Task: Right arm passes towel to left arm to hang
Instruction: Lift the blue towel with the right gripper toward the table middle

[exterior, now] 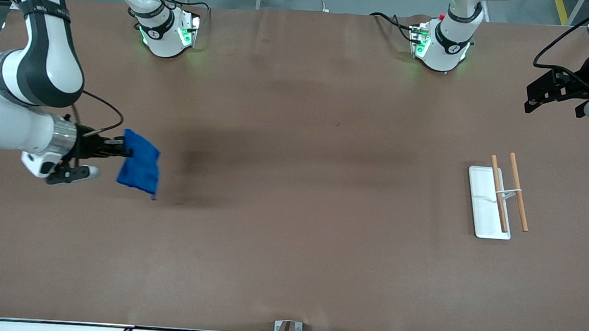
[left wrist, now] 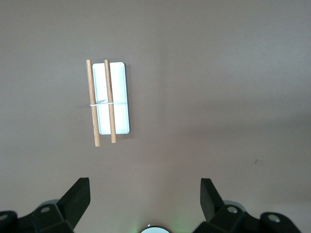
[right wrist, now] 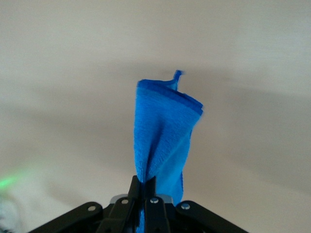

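My right gripper (exterior: 121, 147) is shut on one end of the bright blue towel (exterior: 140, 162) and holds it in the air over the right arm's end of the table. In the right wrist view the towel (right wrist: 163, 138) hangs from the pinched fingers (right wrist: 138, 187), with its thin loop (right wrist: 177, 75) at the free end. My left gripper (exterior: 557, 94) is up in the air at the left arm's end of the table, open and empty. In the left wrist view its fingers (left wrist: 77, 196) stand wide apart over bare table.
A white flat base (exterior: 486, 203) carries a rack of two wooden rods (exterior: 510, 191) at the left arm's end of the table; it also shows in the left wrist view (left wrist: 109, 99). The two arm bases stand along the edge farthest from the front camera.
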Controlling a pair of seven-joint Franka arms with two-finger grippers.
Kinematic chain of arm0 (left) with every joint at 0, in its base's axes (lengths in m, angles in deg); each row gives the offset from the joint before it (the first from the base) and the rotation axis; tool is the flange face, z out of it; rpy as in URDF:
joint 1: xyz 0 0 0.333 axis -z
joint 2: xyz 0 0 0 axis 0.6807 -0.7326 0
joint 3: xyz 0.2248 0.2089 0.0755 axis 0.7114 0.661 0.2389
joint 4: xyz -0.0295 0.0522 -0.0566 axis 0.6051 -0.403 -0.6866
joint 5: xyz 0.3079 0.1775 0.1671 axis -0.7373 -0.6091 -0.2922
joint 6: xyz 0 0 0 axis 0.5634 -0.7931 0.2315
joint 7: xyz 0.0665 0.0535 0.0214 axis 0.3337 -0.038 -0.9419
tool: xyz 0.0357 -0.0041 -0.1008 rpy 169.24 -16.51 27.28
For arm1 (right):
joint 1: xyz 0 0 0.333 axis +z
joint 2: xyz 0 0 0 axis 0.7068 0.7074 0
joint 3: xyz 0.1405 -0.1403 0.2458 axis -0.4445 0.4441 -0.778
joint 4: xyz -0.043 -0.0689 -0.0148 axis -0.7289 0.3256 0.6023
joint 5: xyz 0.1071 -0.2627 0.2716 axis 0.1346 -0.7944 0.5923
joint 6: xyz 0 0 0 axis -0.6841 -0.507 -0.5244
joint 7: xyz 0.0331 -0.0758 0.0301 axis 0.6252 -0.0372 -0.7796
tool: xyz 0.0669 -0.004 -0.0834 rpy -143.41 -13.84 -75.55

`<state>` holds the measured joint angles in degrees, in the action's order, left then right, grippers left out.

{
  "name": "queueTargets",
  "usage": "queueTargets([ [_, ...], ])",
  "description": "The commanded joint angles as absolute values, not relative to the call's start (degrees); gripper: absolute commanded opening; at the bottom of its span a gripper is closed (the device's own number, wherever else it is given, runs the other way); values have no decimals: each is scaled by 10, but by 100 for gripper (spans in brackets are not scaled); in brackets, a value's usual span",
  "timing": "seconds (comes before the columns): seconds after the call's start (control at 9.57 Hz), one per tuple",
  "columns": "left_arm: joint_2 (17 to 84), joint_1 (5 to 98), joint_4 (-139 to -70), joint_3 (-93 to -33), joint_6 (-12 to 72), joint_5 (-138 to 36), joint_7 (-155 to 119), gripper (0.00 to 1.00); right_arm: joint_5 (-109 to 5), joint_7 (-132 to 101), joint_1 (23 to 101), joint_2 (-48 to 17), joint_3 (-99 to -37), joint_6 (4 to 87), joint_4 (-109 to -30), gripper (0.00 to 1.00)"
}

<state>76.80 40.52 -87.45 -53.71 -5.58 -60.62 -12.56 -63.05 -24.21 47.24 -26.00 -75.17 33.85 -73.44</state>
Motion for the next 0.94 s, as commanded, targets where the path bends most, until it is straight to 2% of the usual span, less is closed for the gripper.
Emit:
queueTargets([
  [0.0,761,403,-885,-535,-61,-583,-90,100,-510,-238,472,-253,-798,356,-729,0],
  [0.31,750,388,-909,-529,-64,-517,-88,100,-322,-239,480,-251,-863,396,-728,0],
  [0.52,704,381,-920,-529,-63,-413,-90,100,-229,-241,496,-237,-931,464,-728,0],
  [0.63,688,376,-938,-529,-47,-352,-90,100,-163,-250,506,-224,-953,506,-728,0],
  [0.84,670,374,-1005,-529,4,-214,-80,99,-47,-286,530,-214,-974,522,-724,0],
])
